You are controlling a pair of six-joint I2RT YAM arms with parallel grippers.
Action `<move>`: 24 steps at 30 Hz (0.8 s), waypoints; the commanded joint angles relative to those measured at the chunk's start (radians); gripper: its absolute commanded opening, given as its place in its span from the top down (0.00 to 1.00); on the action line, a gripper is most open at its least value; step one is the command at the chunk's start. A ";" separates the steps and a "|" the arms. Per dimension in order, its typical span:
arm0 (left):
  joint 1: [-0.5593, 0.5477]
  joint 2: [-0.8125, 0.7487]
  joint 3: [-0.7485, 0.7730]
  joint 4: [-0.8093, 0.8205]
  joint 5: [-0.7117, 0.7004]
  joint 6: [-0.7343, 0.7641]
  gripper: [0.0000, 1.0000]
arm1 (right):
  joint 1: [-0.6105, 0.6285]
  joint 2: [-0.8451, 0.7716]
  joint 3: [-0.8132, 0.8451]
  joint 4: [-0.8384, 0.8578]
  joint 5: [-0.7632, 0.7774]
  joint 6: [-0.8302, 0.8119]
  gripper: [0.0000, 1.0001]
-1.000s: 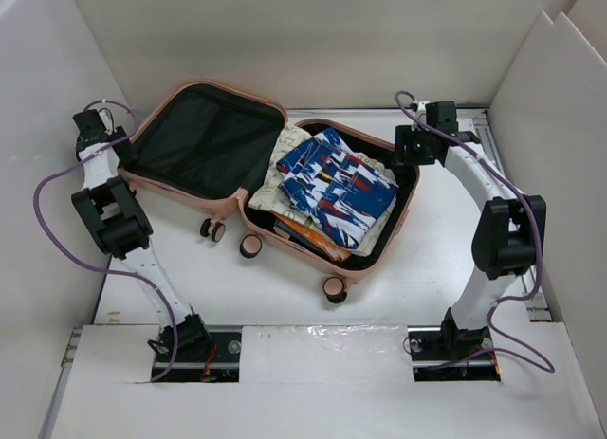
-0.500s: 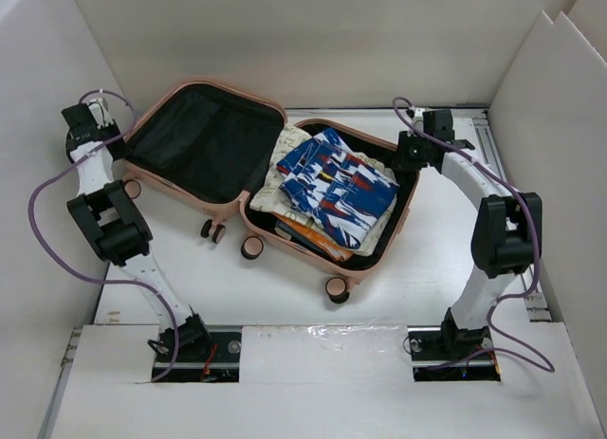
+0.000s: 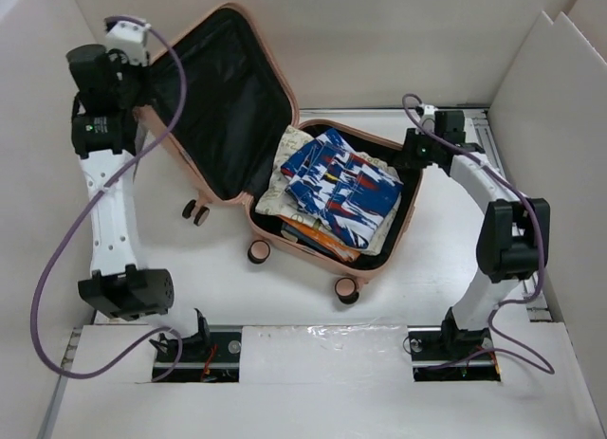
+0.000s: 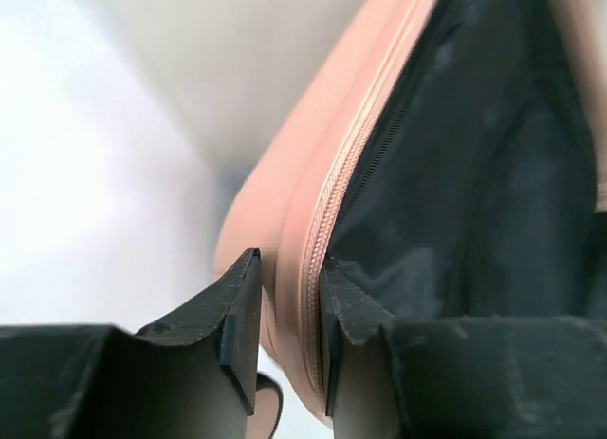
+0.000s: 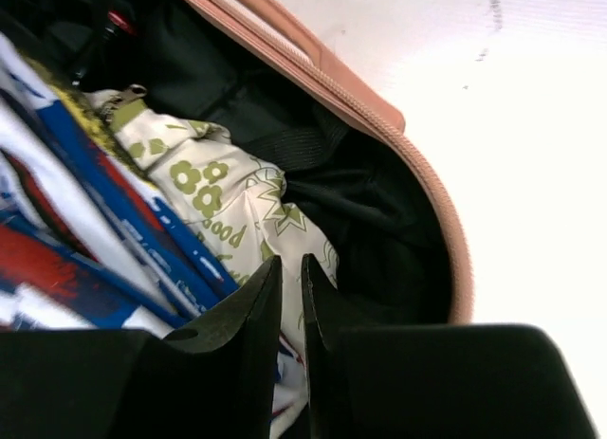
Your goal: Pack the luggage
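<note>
On the white table (image 3: 285, 297), between your two arms, the luggage (image 3: 228, 107) lies open: a salmon-pink hard shell with rounded corners, black fabric lining and a pink zip track along its rim. Its base half rests flat, with pink-and-black caster wheels (image 3: 346, 289) on the near side, and it is filled with a folded blue, white and red printed cloth (image 3: 341, 188) over a cream floral cloth (image 5: 228, 202). The lid stands tilted up at the left.

Your left gripper (image 4: 289, 287) is clamped on the lid's rim, one finger on each side. Your right gripper (image 5: 291, 278) hangs over the base's far right corner with its fingers nearly together. You cannot tell whether they pinch the floral cloth.
</note>
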 commanded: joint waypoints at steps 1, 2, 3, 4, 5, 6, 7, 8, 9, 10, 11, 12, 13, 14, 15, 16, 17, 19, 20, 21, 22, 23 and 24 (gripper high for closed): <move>-0.245 -0.050 0.035 -0.150 0.234 -0.013 1.00 | -0.055 -0.138 -0.032 0.068 -0.059 -0.004 0.80; -0.287 -0.050 0.035 -0.161 0.234 -0.023 1.00 | -0.070 -0.163 -0.055 0.077 -0.071 0.011 0.80; -0.330 -0.059 0.035 -0.170 0.234 -0.032 1.00 | -0.096 -0.187 -0.077 0.077 -0.071 0.011 0.78; -0.373 -0.068 0.035 -0.191 0.234 -0.032 1.00 | -0.108 -0.238 -0.112 0.077 -0.071 0.020 0.76; -0.466 -0.068 0.035 -0.201 0.218 -0.043 1.00 | -0.119 -0.262 -0.129 0.077 -0.052 0.020 0.74; -0.515 -0.068 0.020 -0.201 0.207 -0.043 1.00 | -0.128 -0.287 -0.144 0.067 -0.038 0.020 0.71; -0.563 -0.077 0.020 -0.215 0.193 -0.043 1.00 | -0.137 -0.333 -0.173 0.044 -0.021 0.007 0.68; -0.657 -0.078 0.001 -0.224 0.172 -0.043 1.00 | -0.151 -0.356 -0.187 0.029 -0.003 -0.006 0.63; -0.702 -0.078 -0.028 -0.224 0.162 -0.043 1.00 | -0.151 -0.377 -0.201 0.015 0.036 -0.006 0.57; -0.751 -0.078 -0.043 -0.224 0.150 -0.043 1.00 | -0.163 -0.400 -0.215 -0.010 0.050 -0.006 0.54; -0.855 -0.078 -0.059 -0.233 0.133 -0.043 1.00 | -0.180 -0.448 -0.248 -0.019 0.059 -0.006 0.45; -0.911 -0.078 -0.085 -0.244 0.094 -0.028 1.00 | -0.191 -0.474 -0.268 -0.028 0.082 -0.006 0.41; -0.966 -0.078 -0.097 -0.244 0.072 0.003 1.00 | -0.212 -0.500 -0.291 -0.039 0.096 0.008 0.36; -1.021 -0.078 -0.106 -0.258 0.055 0.025 1.00 | -0.223 -0.554 -0.333 -0.039 0.114 0.031 0.32; -1.131 -0.067 -0.106 -0.283 0.017 0.048 1.00 | -0.234 -0.578 -0.354 -0.053 0.132 0.031 0.30; -1.184 -0.067 -0.117 -0.297 -0.002 0.069 0.88 | -0.234 -0.601 -0.374 -0.053 0.158 0.045 0.28; -1.232 -0.055 -0.117 -0.311 -0.012 0.101 0.66 | -0.249 -0.638 -0.408 -0.074 0.172 0.054 0.27; -1.340 -0.045 -0.080 -0.340 -0.023 0.112 0.37 | -0.260 -0.667 -0.440 -0.084 0.198 0.065 0.27; -1.364 -0.045 -0.062 -0.353 -0.023 0.112 0.27 | -0.260 -0.680 -0.457 -0.094 0.209 0.065 0.27; -1.381 -0.045 -0.034 -0.353 -0.023 0.112 0.23 | -0.260 -0.700 -0.491 -0.094 0.209 0.081 0.26; -1.390 -0.027 0.001 -0.362 -0.002 0.088 0.21 | -0.260 -0.700 -0.508 -0.094 0.218 0.082 0.26; -1.390 -0.015 0.088 -0.373 -0.002 0.071 0.19 | -0.260 -0.712 -0.525 -0.094 0.218 0.097 0.26; -1.390 -0.004 0.131 -0.373 -0.002 0.056 0.15 | -0.260 -0.712 -0.542 -0.070 0.208 0.097 0.26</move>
